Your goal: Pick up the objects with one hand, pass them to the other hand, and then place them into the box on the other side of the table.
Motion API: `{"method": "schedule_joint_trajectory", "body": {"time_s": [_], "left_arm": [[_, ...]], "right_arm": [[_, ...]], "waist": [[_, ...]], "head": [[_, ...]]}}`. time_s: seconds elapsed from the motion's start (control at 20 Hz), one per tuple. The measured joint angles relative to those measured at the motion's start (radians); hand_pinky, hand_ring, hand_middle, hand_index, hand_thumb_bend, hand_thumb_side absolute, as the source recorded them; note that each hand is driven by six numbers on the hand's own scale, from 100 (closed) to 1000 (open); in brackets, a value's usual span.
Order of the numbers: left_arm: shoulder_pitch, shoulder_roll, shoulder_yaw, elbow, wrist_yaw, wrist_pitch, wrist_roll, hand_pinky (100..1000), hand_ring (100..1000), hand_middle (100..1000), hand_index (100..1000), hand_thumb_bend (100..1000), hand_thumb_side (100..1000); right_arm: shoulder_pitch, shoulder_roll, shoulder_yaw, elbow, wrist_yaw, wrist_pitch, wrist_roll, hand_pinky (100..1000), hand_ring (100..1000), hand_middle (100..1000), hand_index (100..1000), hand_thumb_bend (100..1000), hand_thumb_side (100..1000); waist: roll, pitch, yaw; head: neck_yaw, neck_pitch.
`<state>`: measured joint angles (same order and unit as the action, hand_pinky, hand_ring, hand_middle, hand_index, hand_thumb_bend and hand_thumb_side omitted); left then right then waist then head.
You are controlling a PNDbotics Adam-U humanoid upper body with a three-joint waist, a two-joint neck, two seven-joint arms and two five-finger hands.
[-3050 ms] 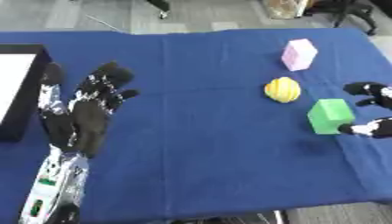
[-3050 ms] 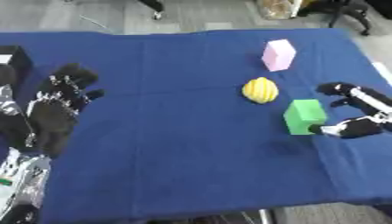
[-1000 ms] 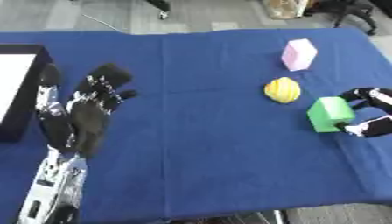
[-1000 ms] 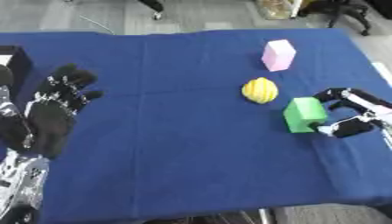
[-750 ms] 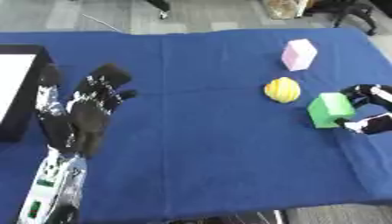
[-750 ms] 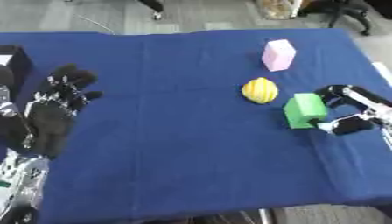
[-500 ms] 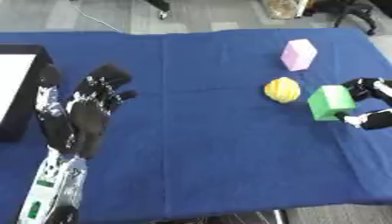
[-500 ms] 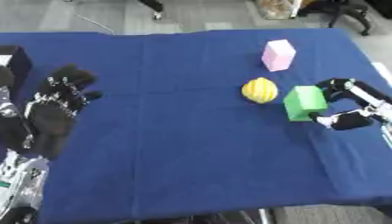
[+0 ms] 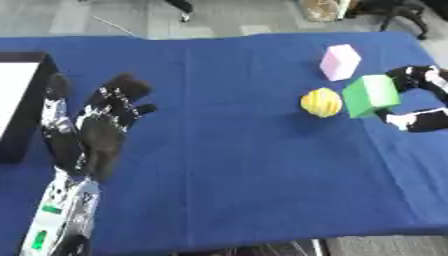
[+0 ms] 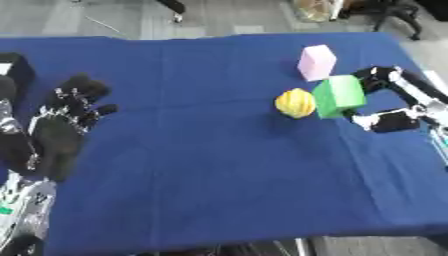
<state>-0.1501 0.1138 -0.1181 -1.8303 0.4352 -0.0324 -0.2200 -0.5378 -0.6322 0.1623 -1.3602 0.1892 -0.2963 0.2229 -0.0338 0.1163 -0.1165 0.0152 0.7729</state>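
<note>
Green block [image 10: 338, 95] is now off the cloth, pinched in right hand [image 10: 394, 102] beside the yellow ball [image 10: 295, 103], so pickup looks done; left hand [image 9: 98, 131] waits open.

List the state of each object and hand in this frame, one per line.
green block: held in the right hand, tilted, beside the yellow ball.
right hand: shut on the green block, at the table's right edge.
yellow ball: resting on the blue cloth, not held.
pink block: on the cloth, untouched.
left hand: open, holding nothing, fingers up.
box: at the left edge, contents not visible.
</note>
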Motion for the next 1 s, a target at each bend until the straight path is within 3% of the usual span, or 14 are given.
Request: {"method": "schedule_joint_trajectory", "body": {"time_s": [0.15, 0.5, 0.75, 1.0], "left_arm": [[-0.001, 0.000, -0.012, 0.010, -0.006, 0.011, 0.000, 785, 857, 728, 845, 454, 1000], [-0.023, -0.003, -0.060, 0.044, -0.013, 0.044, -0.015, 782, 854, 727, 846, 429, 1000], [-0.045, -0.018, -0.100, 0.069, 0.022, 0.067, -0.030, 782, 851, 727, 848, 445, 1000], [-0.063, -0.028, -0.137, 0.104, 0.090, 0.093, -0.039, 786, 845, 728, 851, 478, 1000]], "right_arm": [[-0.047, 0.022, 0.016, -0.070, -0.015, -0.038, 0.006, 745, 763, 464, 394, 214, 100], [-0.077, 0.114, 0.033, -0.244, 0.021, -0.123, 0.043, 749, 751, 463, 406, 195, 100], [-0.102, 0.192, 0.066, -0.371, 0.080, -0.108, 0.096, 749, 745, 460, 408, 182, 100], [-0.116, 0.258, 0.100, -0.498, 0.114, -0.048, 0.158, 752, 741, 460, 415, 165, 100]], "waist": [[0.000, -0.001, -0.007], [-0.002, -0.011, -0.010], [-0.004, -0.015, -0.011], [-0.006, -0.017, -0.013]], "head": [[0.000, 0.000], [0.001, 0.000], [0.002, 0.000], [0.002, 0.000]]}}
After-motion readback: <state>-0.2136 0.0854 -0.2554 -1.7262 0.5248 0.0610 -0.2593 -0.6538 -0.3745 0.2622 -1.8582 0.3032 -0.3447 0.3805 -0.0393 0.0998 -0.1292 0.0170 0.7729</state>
